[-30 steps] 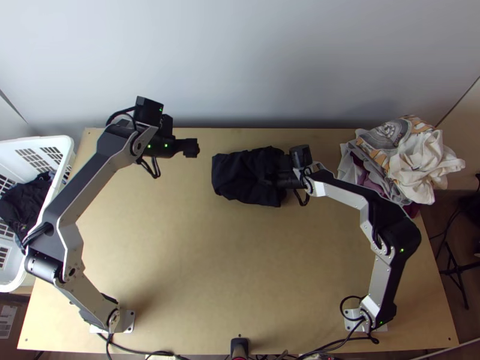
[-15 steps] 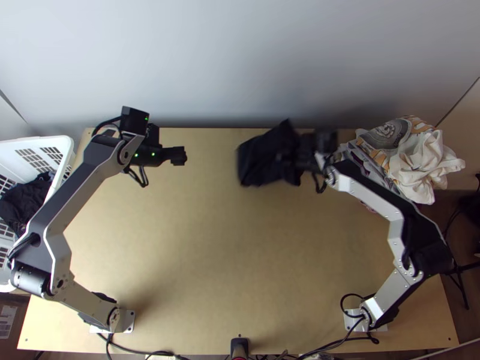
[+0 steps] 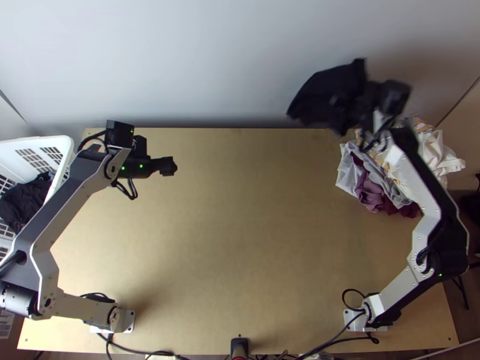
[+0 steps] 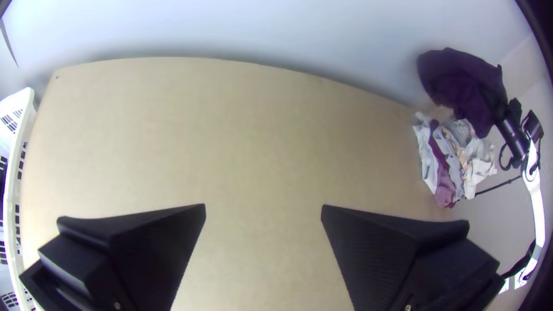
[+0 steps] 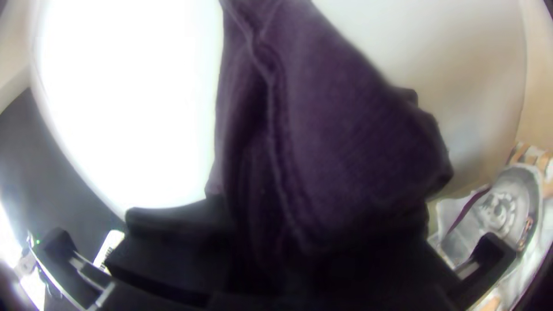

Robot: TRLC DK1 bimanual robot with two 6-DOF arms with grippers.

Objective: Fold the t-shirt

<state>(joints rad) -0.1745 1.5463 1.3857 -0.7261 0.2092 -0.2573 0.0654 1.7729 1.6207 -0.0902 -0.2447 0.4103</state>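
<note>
One t-shirt (image 3: 321, 90) rose (in one right hand (image 3: 349, 103)).

Free room spans the surface (image 3: 252, 240) between the left hand (image 3: 168, 166) and the heap (image 3: 372, 195). The wall (image 3: 204, 66), basket (image 3: 59, 141) and raised shirt (image 3: 324, 96) obstruct beyond.
</note>
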